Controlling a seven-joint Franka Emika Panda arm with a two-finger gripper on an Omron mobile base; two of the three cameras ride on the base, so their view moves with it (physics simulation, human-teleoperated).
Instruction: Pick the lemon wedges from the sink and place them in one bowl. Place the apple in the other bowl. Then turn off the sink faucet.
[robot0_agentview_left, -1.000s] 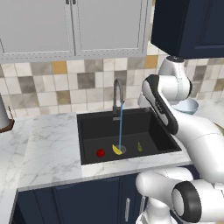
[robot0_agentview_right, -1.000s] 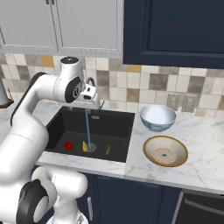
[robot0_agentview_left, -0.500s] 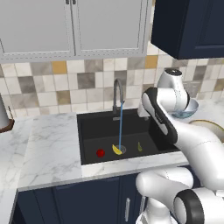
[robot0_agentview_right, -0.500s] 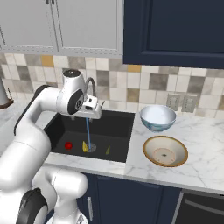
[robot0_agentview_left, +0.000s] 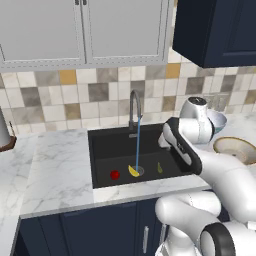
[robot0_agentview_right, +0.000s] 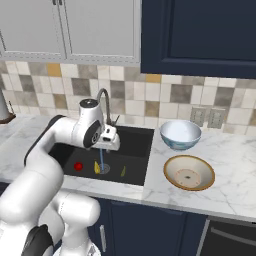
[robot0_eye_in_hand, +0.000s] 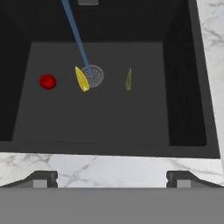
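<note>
**Still above the sink, nothing picked yet**

Right now my jaws (robot0_eye_in_hand: 112, 177) stand spread wide and grasp nothing; the two tips show far apart at the bottom of the hand view, over the front lip of the marble desk (robot0_eye_in_hand: 109, 164). I hang above the sink (robot0_eye_in_hand: 183, 87), looking down into it.

Taking the round drain (robot0_eye_in_hand: 93, 75) as my landmark: the bright yellow lemon wedge (robot0_eye_in_hand: 82, 79) lies just beside it, on the side toward the apple (robot0_eye_in_hand: 47, 81), touching or nearly touching its rim. Its long axis runs roughly front to back in the basin, slightly slanted. The thinner olive wedge (robot0_eye_in_hand: 128, 79) lies on the drain's opposite side, a little apart, also lengthwise front to back. The apple sits beyond the yellow wedge, farther from the drain.

All three lie ahead of and below my jaws, so I judge the coming move a reach forward and down, with the tips closing across a wedge's narrow width.

Water runs from the faucet (robot0_agentview_left: 134, 107) onto the drain. The tan bowl (robot0_agentview_right: 189, 172) and the pale blue bowl (robot0_agentview_right: 180, 134) wait on the desk beside the sink, both empty.
</note>
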